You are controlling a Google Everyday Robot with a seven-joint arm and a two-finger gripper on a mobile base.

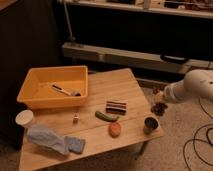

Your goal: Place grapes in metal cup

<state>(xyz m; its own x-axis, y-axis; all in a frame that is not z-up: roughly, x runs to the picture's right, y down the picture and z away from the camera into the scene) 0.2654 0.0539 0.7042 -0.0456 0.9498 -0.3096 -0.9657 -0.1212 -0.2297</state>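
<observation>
The metal cup (150, 124) stands upright near the front right corner of the wooden table (100, 90). Its inside is dark. My gripper (160, 100) is at the end of the white arm (192, 86), just off the table's right edge. It is shut on the grapes (159, 108), a dark reddish bunch hanging in the air. The grapes are a little above the cup and to its right, not touching it.
On the table are a yellow bin (35, 90) holding small items, a white cup (24, 118), a blue cloth (46, 137), a small bottle (75, 118), a green pickle (106, 116), an orange item (115, 129) and a striped block (116, 107). Cables (200, 145) lie on the floor at right.
</observation>
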